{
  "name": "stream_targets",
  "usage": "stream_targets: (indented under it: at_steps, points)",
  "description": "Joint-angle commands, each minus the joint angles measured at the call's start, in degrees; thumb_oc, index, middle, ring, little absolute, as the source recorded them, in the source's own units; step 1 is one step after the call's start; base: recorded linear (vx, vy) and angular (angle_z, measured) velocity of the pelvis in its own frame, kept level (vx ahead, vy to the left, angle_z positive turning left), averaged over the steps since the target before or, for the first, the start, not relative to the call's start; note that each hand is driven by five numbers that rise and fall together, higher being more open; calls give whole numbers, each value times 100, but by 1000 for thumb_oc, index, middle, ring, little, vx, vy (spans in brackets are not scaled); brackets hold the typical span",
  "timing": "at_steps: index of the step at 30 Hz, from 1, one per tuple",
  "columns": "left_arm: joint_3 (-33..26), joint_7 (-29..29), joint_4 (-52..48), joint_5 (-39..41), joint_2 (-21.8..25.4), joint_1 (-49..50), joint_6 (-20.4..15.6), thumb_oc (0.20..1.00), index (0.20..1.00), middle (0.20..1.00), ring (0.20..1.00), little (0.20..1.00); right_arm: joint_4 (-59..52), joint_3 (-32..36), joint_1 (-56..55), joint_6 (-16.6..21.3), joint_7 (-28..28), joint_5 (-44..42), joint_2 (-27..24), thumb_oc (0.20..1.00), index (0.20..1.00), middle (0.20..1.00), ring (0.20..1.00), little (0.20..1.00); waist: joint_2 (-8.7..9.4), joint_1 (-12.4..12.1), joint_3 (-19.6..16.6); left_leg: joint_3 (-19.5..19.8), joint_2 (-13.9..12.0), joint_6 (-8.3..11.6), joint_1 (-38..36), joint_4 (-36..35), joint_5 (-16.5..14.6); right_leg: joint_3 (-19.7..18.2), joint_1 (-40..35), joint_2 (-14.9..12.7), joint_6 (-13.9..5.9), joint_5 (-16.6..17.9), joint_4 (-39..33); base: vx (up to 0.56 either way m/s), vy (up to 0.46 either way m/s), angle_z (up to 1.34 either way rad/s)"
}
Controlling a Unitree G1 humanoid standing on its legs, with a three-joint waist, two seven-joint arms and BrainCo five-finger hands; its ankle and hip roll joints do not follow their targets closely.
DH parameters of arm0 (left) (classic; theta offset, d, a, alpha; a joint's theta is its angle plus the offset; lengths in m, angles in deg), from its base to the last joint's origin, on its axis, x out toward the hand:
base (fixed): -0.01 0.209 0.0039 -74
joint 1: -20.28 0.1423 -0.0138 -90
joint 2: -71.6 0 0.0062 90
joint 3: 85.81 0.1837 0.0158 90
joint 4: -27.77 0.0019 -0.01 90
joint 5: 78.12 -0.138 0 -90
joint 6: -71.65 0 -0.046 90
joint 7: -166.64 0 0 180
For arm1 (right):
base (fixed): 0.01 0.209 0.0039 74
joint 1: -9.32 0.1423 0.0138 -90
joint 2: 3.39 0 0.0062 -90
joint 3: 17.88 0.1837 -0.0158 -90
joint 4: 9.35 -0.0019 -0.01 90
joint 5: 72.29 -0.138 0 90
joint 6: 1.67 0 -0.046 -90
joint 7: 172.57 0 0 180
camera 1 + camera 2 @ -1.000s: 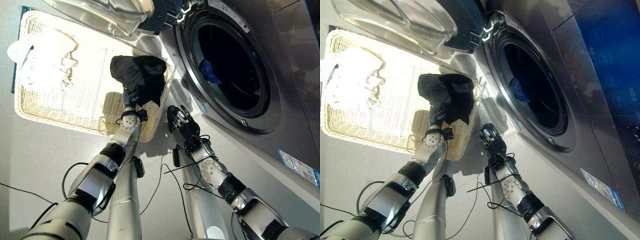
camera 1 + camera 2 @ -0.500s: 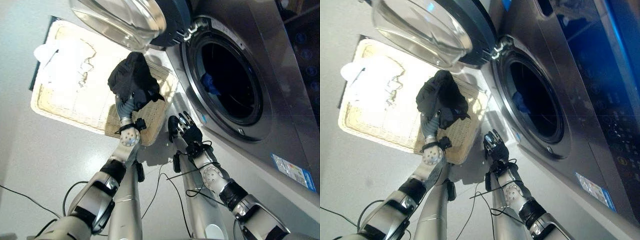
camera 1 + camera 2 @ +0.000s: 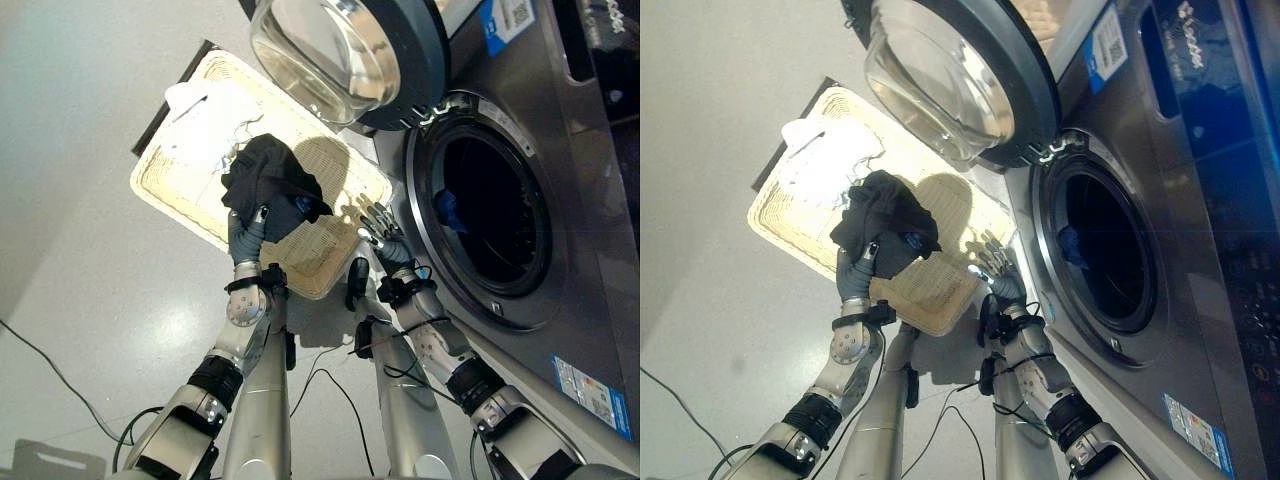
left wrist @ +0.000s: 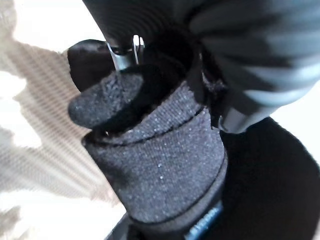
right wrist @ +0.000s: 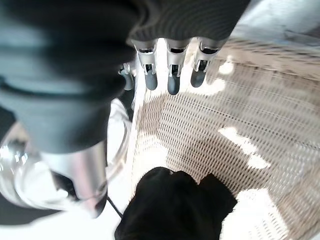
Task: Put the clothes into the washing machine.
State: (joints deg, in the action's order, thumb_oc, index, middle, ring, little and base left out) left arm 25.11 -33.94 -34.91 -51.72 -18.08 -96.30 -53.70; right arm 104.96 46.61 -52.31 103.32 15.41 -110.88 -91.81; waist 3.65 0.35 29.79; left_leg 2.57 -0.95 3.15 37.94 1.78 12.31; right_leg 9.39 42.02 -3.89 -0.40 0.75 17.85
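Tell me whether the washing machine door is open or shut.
Open. The door with its glass bowl is swung away from the machine, leaving the drum opening bare, with a blue item inside.

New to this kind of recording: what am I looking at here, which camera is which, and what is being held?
A two-armed humanoid robot stands at a washing machine whose door is open. Two pictures come from head cameras looking down; the other two sit on the wrists. The left hand grips a black garment above a wicker basket on the floor; white clothes lie in the basket. The right hand is open beside the basket, holding nothing. Something blue lies in the drum.
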Motion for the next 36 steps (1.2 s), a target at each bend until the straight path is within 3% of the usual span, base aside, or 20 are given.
stream_targets:
  at_steps: [1, 6, 10, 21, 28, 29, 30, 31, 32, 33, 36]
  points:
    - [13, 1246, -919, 347, 130, -167, -66, 200, 200, 200, 200, 200, -609, 131, 36, -312, -175, 703, -242, 1000, 1000, 1000, 1000, 1000, -86, -122, 1, -278, 435, -51, -302, 119, -436, 82, -488, 125, -499, 827, -1107, -10, -21, 18]
    - [264, 2796, -1498, 1211, 343, -140, 519, 200, 200, 200, 200, 200, -508, 33, 385, -804, -597, 710, -520, 1000, 1000, 1000, 1000, 1000, -177, -240, 1, -247, 447, -48, -445, -72, -372, 191, -607, 76, -527, 887, -1233, -9, -6, 9]
    - [442, 3532, -1879, 1633, 456, -167, 980, 200, 200, 200, 200, 200, -365, -77, 627, -1055, -843, 682, -637, 1000, 1000, 1000, 1000, 1000, -260, -297, 1, -260, 459, -52, -470, -108, -358, 239, -633, 31, -543, 926, -1289, -18, 19, 6]
    - [880, 4314, -2476, 1793, 773, -320, 1886, 200, 200, 200, 200, 200, -325, -411, 971, -1435, -1242, 600, -839, 1000, 1000, 1000, 1000, 1000, -377, -341, 1, -294, 480, -73, -518, -204, -322, 239, -680, -17, -569, 963, -1372, -5, 11, 3]
    - [1091, 4040, -2463, 1746, 838, -412, 2241, 200, 200, 200, 200, 200, -538, -559, 990, -1400, -1535, 304, -773, 1000, 1000, 1000, 1000, 1000, -385, -302, 1, -330, 495, -91, -510, -223, -301, 176, -656, -1, -570, 1006, -1416, 0, 0, 0]
    - [1100, 3821, -2433, 1694, 861, -406, 2287, 200, 200, 200, 200, 200, -625, -578, 973, -1375, -1601, 185, -750, 922, 922, 922, 922, 922, -385, -297, 1, -341, 493, -91, -502, -231, -295, 168, -649, -2, -576, 1013, -1434, 0, 0, 0]
    - [1100, 3821, -2433, 1694, 861, -406, 2287, 200, 200, 200, 200, 200, -625, -578, 973, -1375, -1601, 185, -750, 922, 922, 922, 922, 922, -385, -297, 1, -341, 493, -91, -502, -231, -295, 168, -649, -2, -576, 1013, -1434, 0, 0, 0]
    - [1105, 3567, -2368, 1584, 894, -391, 2299, 200, 200, 200, 200, 200, -687, -596, 951, -1288, -1635, 92, -728, 495, 495, 495, 495, 495, -386, -291, 1, -363, 490, -87, -502, -232, -290, 167, -654, -3, -579, 1016, -1448, 0, 0, 0]
    - [1105, 3357, -2319, 1514, 900, -381, 2279, 200, 200, 200, 200, 200, -712, -607, 935, -1253, -1646, 12, -714, 294, 294, 294, 294, 294, -385, -294, 1, -366, 489, -86, -497, -231, -288, 181, -656, -10, -585, 1019, -1455, 0, 0, 0]
    - [1089, 3133, -2241, 1500, 915, -358, 2248, 200, 200, 200, 200, 200, -737, -597, 912, -1216, -1654, -66, -707, 200, 200, 200, 200, 200, -383, -294, 1, -373, 486, -83, -483, -222, -286, 195, -648, -15, -591, 1017, -1450, 0, 0, 0]
    - [1012, 2478, -2090, 1410, 909, -289, 2192, 200, 200, 200, 200, 200, -767, -584, 847, -1073, -1679, -158, -689, 200, 200, 200, 200, 200, -394, -297, 1, -389, 480, -79, -451, -220, -271, 223, -624, -17, -590, 1008, -1437, 0, 0, 0]
